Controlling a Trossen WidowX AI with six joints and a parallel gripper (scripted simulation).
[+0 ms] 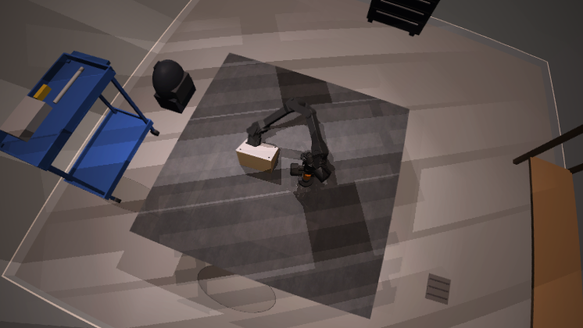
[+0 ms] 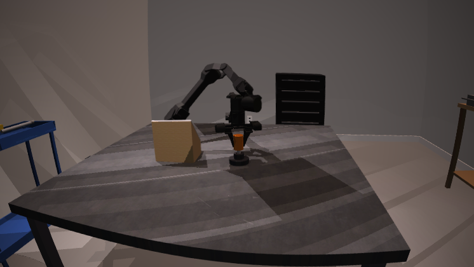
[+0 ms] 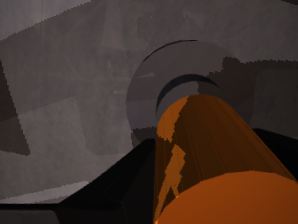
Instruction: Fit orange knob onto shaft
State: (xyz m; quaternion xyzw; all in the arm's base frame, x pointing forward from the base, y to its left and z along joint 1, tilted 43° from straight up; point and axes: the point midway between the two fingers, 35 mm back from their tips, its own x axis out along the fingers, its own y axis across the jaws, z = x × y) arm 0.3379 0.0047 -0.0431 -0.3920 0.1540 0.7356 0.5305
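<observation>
The orange knob [image 1: 307, 176] [image 2: 238, 142] [image 3: 215, 140] is upright between the fingers of my gripper [image 2: 238, 145] [image 3: 201, 143], which is shut on its sides. The round black pedestal [image 2: 239, 161] [image 3: 142, 100] stands directly below the knob. In the exterior view a short piece of the silver shaft [image 2: 238, 152] shows between the knob's bottom and the pedestal's raised centre, so the knob is not resting on the pedestal. The knob hides the rest of the shaft. The hole and both flat sides are hidden, and their alignment cannot be told.
A tan box [image 1: 255, 159] [image 2: 172, 142] with a white top stands on the dark table [image 1: 228, 228] [image 2: 166, 205], left of the pedestal and beside the arm's base. A blue cart [image 1: 116, 140] and a black drawer cabinet [image 2: 300, 99] stand beyond the table.
</observation>
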